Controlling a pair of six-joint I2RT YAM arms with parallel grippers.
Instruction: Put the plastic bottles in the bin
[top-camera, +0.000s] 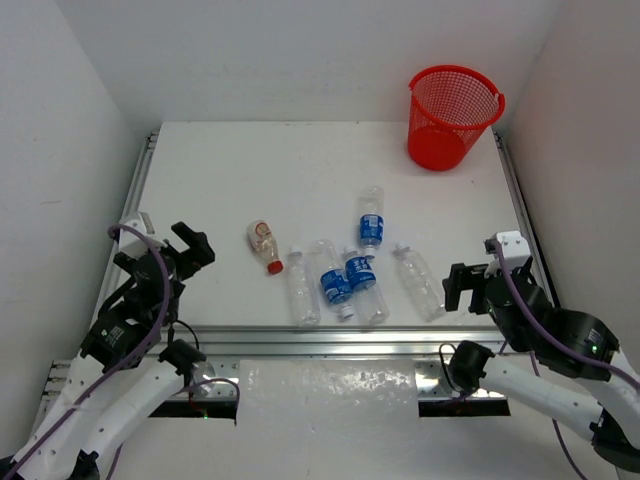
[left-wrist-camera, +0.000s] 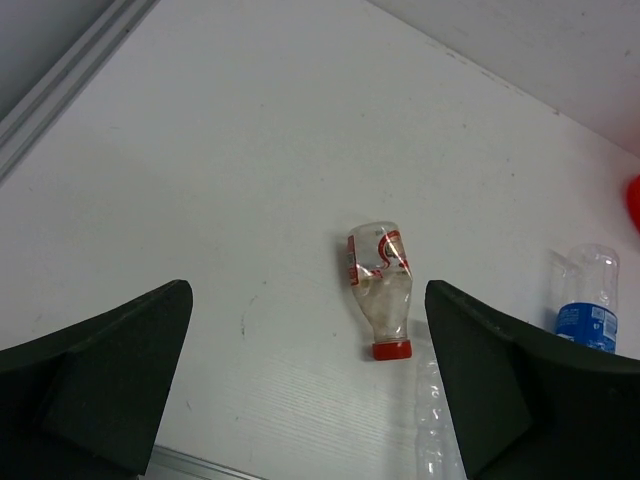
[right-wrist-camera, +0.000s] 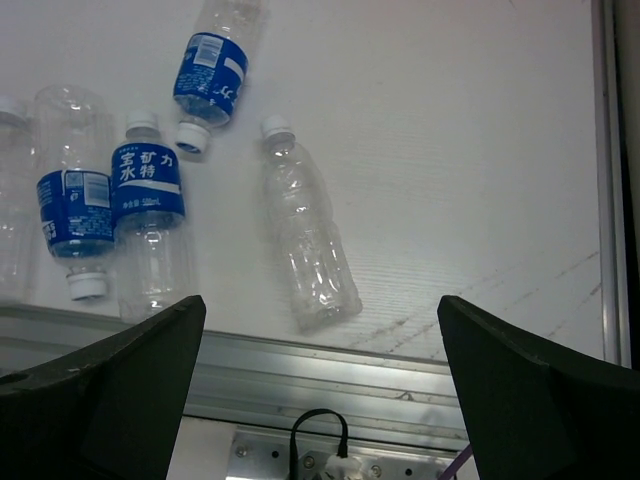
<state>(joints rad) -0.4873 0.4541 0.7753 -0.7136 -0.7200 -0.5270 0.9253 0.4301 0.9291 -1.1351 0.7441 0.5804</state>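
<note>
Wide open at the left gripper (top-camera: 198, 246), with nothing held. Just ahead of its jaws, in the gap but nearer the right one, the short bottle with the red cap (left-wrist-camera: 380, 290), lying flat on the white table (left-wrist-camera: 230, 150), cap pointing back toward the jaws, touching neither. Close by the right jaw, low down, part of a plain clear bottle (left-wrist-camera: 438, 420), also lying down. Wide open at the right gripper (top-camera: 456, 287) too, and gripping nothing. Straight ahead between those jaws, a second clear bottle (right-wrist-camera: 308, 245) on its side, cap end away, apart from both jaws. Ahead of the left jaw there, two bottles with blue labels (right-wrist-camera: 148, 190) side by side and very close, one with its cap away, the other with its cap near. Farther out past them, a third blue-label bottle (right-wrist-camera: 212, 70), cap pointing back. Far ahead of both pairs of jaws, at the far right corner of the table, the red bin (top-camera: 452, 135), standing up, well apart from every bottle. All six bottles out on the table.
</note>
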